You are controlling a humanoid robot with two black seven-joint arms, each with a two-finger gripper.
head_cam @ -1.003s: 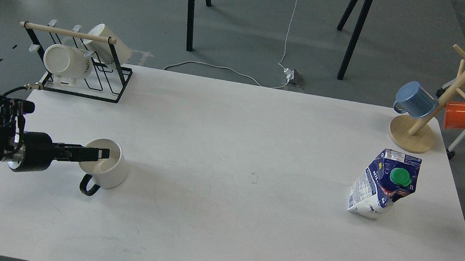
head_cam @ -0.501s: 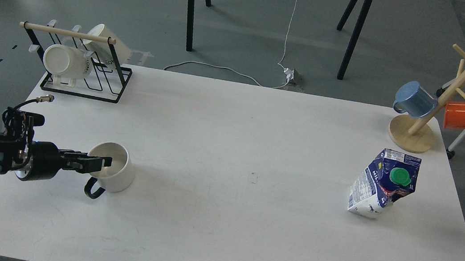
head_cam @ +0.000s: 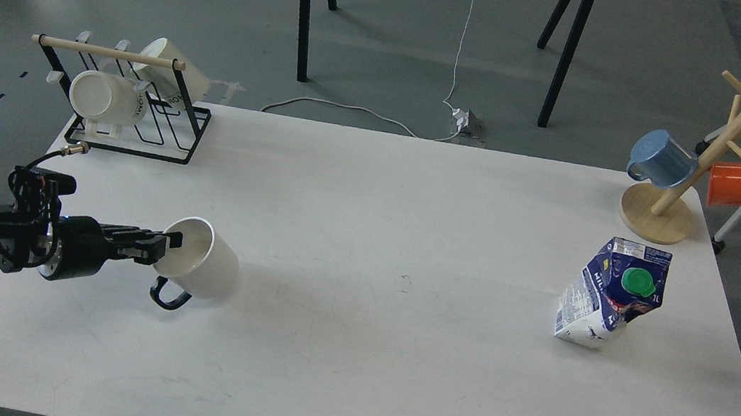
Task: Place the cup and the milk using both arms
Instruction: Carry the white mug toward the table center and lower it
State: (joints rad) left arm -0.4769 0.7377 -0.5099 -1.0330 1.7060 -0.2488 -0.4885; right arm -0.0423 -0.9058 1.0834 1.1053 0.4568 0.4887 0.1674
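Observation:
A white cup [head_cam: 205, 265] with a black handle rests tilted on the left part of the white table [head_cam: 366, 351], its mouth turned toward my left arm. My left gripper [head_cam: 162, 243] is shut on the cup's near rim, one finger inside the mouth. A dented blue and white milk carton [head_cam: 609, 297] with a green cap stands at the right side of the table. My right gripper is out of view; only a dark part shows at the right edge.
A black wire rack [head_cam: 132, 112] with two white mugs stands at the table's back left corner. A wooden mug tree [head_cam: 672, 198] with a blue mug [head_cam: 663, 159] and an orange mug [head_cam: 736, 184] stands at the back right.
My left gripper has moved right with the cup and tilted it so its mouth faces left. The milk carton has not moved.

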